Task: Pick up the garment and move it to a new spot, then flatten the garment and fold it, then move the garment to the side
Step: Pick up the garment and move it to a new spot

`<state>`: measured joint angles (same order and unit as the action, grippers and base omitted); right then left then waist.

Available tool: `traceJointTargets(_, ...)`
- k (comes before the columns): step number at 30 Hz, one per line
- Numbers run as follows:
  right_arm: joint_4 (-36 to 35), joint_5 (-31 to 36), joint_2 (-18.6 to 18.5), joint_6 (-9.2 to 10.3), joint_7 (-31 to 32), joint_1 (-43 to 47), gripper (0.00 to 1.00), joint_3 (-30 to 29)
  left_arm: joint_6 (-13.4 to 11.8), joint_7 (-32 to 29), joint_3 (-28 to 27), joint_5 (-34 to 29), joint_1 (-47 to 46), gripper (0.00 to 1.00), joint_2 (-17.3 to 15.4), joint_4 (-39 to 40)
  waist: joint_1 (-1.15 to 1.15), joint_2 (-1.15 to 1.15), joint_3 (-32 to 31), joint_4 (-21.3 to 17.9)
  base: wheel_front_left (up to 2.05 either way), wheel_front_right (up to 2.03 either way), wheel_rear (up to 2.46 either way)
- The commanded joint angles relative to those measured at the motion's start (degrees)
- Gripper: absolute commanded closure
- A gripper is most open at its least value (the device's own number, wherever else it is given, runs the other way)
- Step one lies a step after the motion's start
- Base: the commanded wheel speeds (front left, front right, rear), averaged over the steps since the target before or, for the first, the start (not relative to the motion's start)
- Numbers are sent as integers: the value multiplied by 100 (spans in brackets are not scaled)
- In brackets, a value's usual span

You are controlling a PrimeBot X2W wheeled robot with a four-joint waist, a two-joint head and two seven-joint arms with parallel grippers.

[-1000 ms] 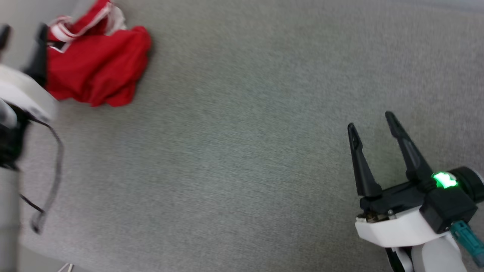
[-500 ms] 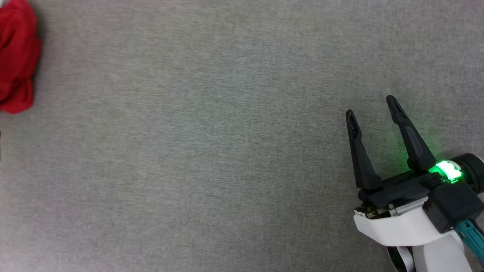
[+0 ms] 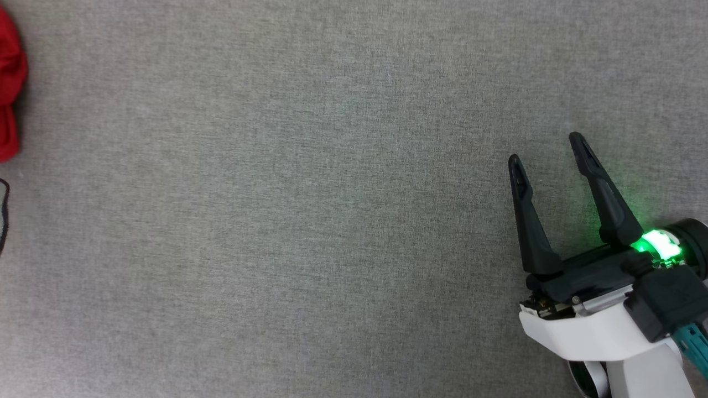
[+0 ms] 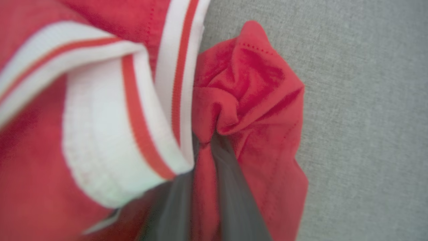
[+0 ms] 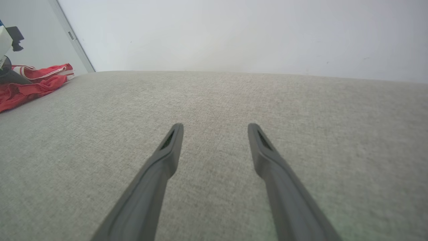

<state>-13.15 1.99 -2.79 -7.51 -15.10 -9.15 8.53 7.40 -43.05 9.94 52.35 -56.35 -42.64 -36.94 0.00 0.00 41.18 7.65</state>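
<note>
The garment [image 4: 254, 87] is a crumpled red shirt with white, red-striped trim [image 4: 100, 134], lying on the grey fabric surface. In the left wrist view my left gripper [image 4: 205, 140] is shut on a bunched red fold of it, the two dark fingers nearly together. The head view catches a red sliver of the garment [image 3: 8, 83] at the far left edge. My right gripper [image 3: 545, 148] hangs open at the lower right, far from the cloth and holding nothing. From the right wrist view the garment [image 5: 30, 83] lies far off to the left of the right gripper [image 5: 215, 129].
The grey fabric surface [image 3: 310, 210] stretches wide between the garment and my right gripper. A white wall [image 5: 234, 33] rises behind its far edge. A black cable [image 3: 3, 210] shows at the head view's left edge.
The head camera has swung, so the garment now sits at the view's left edge and my left arm has left it. The right gripper stays open.
</note>
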Motion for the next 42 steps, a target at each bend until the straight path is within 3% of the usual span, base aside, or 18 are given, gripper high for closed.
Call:
traceJointTargets(1,143,-15,-17,4,13,-42,0,-35,8,27,108,17,162,100,149,-57,0,0,-80,30,0,0,0)
traceJointTargets(5,231,-159,-17,4,3,-55,0,-59,7,904,255,-84,75,100,-77,227,0,0,-449,69,0,0,0)
traceJointTargets(14,530,-534,-13,3,-11,169,0,-120,7,2606,1136,-228,80,100,-452,966,0,0,-1665,168,0,0,0)
traceJointTargets(20,747,-860,-12,3,-11,355,0,-239,6,3893,1863,-580,-324,100,-475,1724,0,0,-2578,72,0,0,0)
traceJointTargets(29,867,-1140,-11,3,-11,494,0,-291,1,4377,2254,-891,-915,100,-9,2140,0,0,-3101,-466,0,0,0)
traceJointTargets(42,831,-1348,-7,3,-11,549,0,-370,-438,4705,2781,-1231,-1211,100,1339,2562,0,0,-3064,-1251,0,0,0)
